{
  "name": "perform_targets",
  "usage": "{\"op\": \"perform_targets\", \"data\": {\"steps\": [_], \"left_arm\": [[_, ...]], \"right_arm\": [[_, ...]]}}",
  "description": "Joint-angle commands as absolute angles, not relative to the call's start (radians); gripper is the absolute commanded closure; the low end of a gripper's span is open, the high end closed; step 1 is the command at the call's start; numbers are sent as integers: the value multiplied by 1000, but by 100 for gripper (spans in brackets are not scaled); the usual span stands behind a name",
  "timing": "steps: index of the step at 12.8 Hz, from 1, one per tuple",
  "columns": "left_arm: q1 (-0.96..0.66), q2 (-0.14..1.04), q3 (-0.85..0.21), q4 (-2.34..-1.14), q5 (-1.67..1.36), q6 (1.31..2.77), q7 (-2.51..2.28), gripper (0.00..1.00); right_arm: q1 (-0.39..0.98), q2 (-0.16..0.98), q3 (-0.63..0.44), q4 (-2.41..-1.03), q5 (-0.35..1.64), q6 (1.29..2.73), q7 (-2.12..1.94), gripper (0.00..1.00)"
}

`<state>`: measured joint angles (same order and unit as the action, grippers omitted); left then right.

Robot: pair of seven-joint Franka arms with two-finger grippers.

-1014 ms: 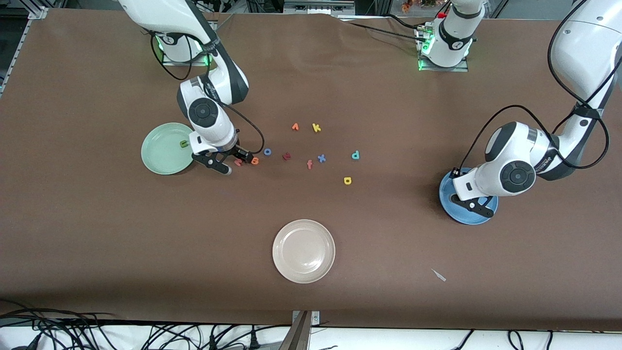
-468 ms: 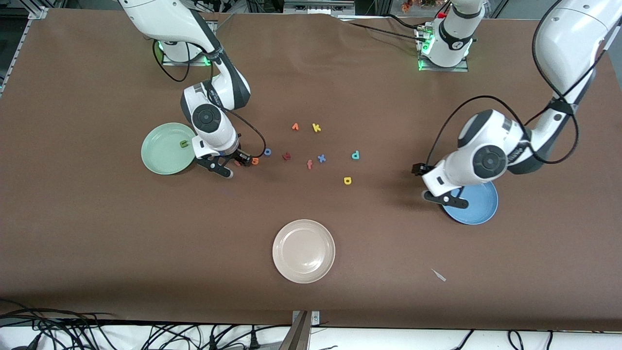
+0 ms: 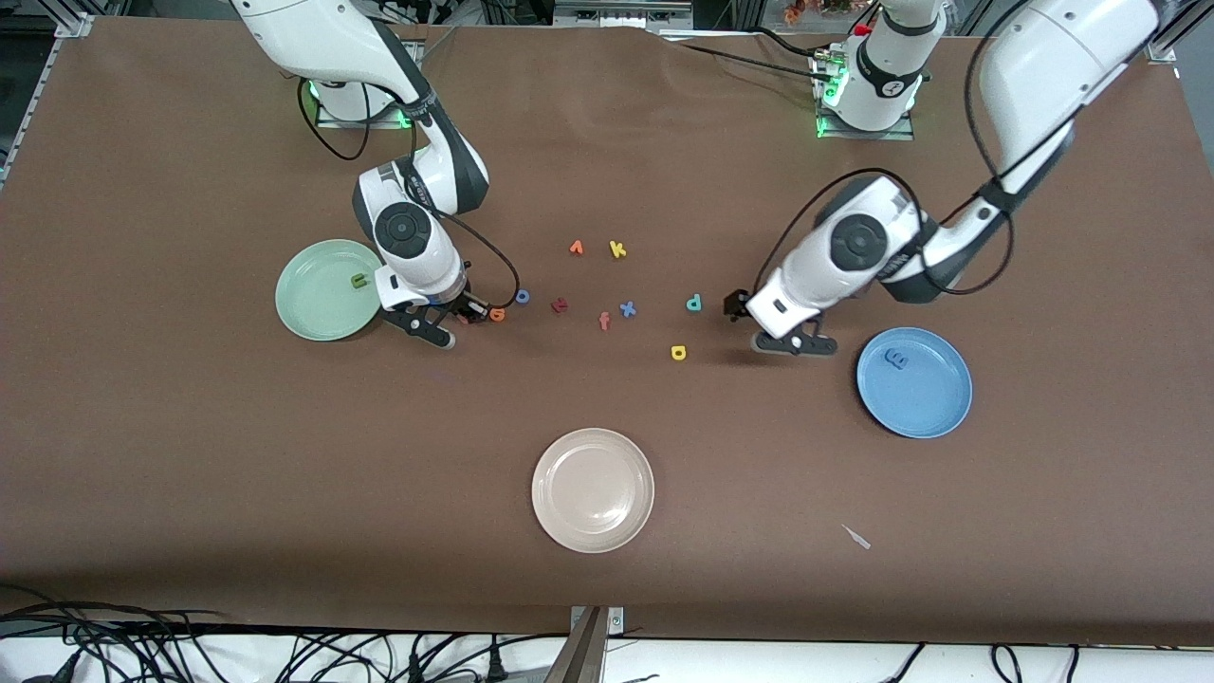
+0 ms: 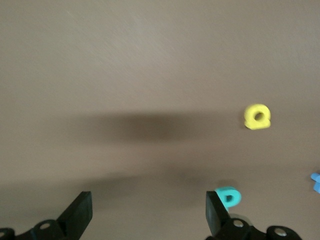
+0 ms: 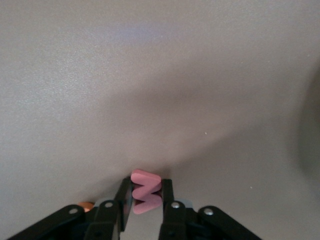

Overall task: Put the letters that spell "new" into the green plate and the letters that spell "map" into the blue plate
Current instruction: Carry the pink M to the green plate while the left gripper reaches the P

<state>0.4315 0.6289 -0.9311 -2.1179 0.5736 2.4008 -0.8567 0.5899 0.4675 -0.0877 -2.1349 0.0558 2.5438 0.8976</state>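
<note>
The green plate holds the green n. Beside that plate, my right gripper is down at the table, shut on the salmon w, which stands on edge between the fingers. The orange e lies right next to it. The dark blue m rests in the blue plate. My left gripper hangs open and holds nothing, between the blue plate and the yellow a. The teal p lies close by.
Mid-table lie a blue o, a dark red letter, a salmon f, a blue x, an orange letter and a yellow k. A beige-white plate sits nearer the camera.
My left arm has swung from over the blue plate toward the loose letters, leaving the m uncovered in the plate. My right gripper has shut on the w.
</note>
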Motion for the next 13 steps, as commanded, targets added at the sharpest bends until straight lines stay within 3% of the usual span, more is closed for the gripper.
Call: {"op": "perform_targets", "data": {"steps": [1, 4, 8, 11, 13], "left_arm": [[326, 632, -919, -2128, 690, 2419, -1076, 0], [212, 676, -849, -2086, 747, 2418, -1184, 4], [49, 699, -721, -2013, 735, 2410, -1212, 18], [46, 707, -721, -2000, 732, 2407, -1209, 33], [46, 713, -719, -1994, 733, 2407, -1207, 51]], "right_arm": [[588, 488, -87, -2120, 72, 2563, 881, 80], [586, 419, -119, -2118, 72, 2525, 856, 80], [584, 266, -245, -2121, 71, 2205, 685, 80], [584, 226, -351, -2210, 71, 2206, 540, 80], [584, 229, -396, -2272, 71, 2270, 476, 80]]}}
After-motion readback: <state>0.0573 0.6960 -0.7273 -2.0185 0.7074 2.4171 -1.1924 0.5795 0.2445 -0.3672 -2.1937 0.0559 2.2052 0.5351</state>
